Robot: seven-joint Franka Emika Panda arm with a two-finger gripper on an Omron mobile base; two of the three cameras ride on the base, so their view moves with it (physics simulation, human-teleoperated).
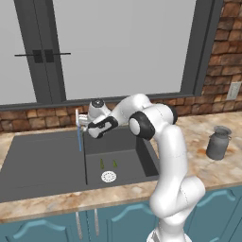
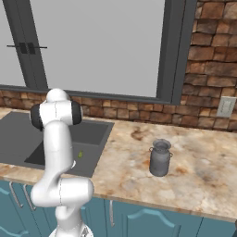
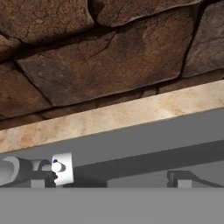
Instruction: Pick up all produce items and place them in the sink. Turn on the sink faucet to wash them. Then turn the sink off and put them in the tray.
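Tool [image 1: 80, 124]: my jaws spread wide, holding nothing, beside the faucet [image 1: 79, 137].
Produce [image 1: 101, 163]: two green pieces in the sink [image 1: 42, 158] basin, near the drain [image 1: 108, 177].
Counter [image 1: 198, 127]: carries a can [image 1: 218, 142].

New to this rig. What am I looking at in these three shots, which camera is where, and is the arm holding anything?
It is a rendered kitchen with a white robot arm on a driving base. Two pictures come from cameras on the base, behind the arm to its left and right; the third comes from a camera on the hand, looking along the gripper.

In the left base view the gripper reaches to the sink faucet at the back of the dark grey sink. Its jaws stand open and hold nothing. The hand view looks at the brick wall and the faucet's lever end.

Two small green produce items lie in the basin near the round drain. A grey metal can stands on the counter.
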